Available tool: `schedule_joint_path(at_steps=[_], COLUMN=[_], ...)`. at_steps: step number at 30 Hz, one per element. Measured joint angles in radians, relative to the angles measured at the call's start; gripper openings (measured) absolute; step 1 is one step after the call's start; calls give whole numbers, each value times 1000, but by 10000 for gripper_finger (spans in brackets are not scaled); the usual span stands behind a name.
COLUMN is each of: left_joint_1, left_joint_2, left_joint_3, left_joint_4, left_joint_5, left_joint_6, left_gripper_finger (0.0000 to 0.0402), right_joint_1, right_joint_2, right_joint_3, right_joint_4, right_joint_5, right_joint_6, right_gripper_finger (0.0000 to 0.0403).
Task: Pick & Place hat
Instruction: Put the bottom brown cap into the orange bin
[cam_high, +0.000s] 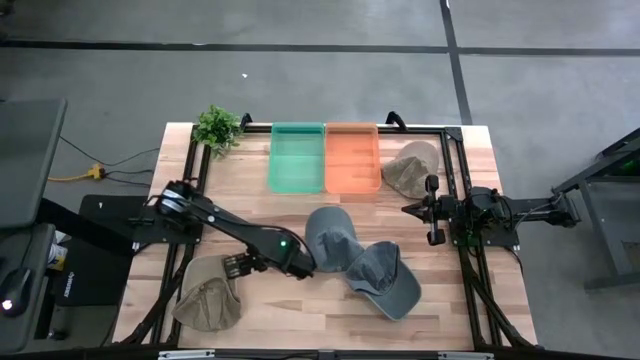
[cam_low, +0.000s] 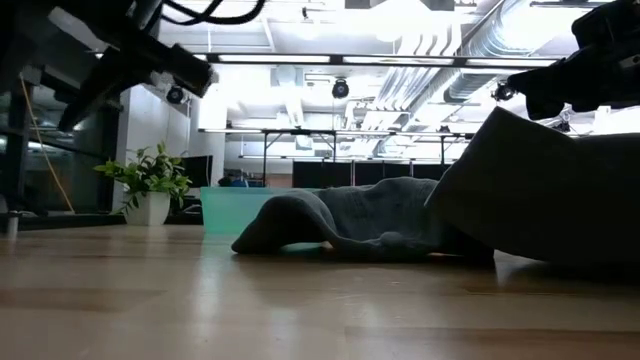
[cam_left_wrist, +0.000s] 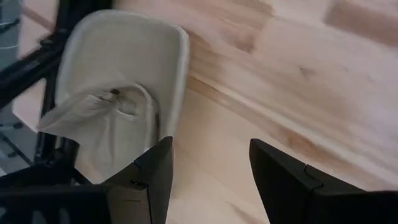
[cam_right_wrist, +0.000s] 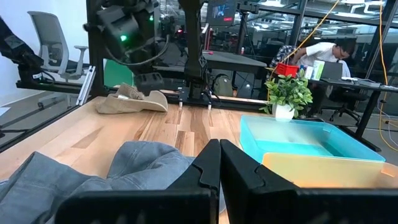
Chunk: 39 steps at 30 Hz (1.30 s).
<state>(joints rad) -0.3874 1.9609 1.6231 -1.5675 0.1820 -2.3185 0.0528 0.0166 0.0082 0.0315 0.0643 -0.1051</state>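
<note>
Several hats lie on the wooden table. A tan hat lies at the near left, two grey-blue hats in the middle, and a khaki hat at the far right. My left gripper hangs open, pointing steeply down, just beside the tan hat. Only bare wood shows between its fingers. My right gripper waits shut at the right side, pointing level over the table.
A green bin and an orange bin stand side by side at the far edge, with a small potted plant at the far left corner. Black frame rails run along the table's sides. A person sits in the room beyond.
</note>
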Motion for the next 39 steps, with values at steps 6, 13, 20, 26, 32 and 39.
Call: schedule_joint_path(at_steps=[6,13,20,26,32,39], left_joint_1=[-16,-75,-137,-180,-183,-190], left_joint_2=[50,54,54,54,54,54], left_joint_3=[15,14,14,14,14,-7], left_joint_4=[-3,43,158,171,99,94], left_joint_5=[71,122,81,85,179,206], left_joint_6=[-10,-198,-399,-551,-637,-639], left_gripper_finger=[185,187,188,239,307,332], right_joint_1=[0,0,0,0,0,0], right_joint_2=[2,2,2,2,2,2], right_joint_3=[0,0,0,0,0,0], right_joint_4=[1,2,2,3,3,3], right_joint_5=[0,0,0,0,0,0], right_joint_6=[0,0,0,0,0,0], right_gripper_finger=[1,1,1,1,1,1])
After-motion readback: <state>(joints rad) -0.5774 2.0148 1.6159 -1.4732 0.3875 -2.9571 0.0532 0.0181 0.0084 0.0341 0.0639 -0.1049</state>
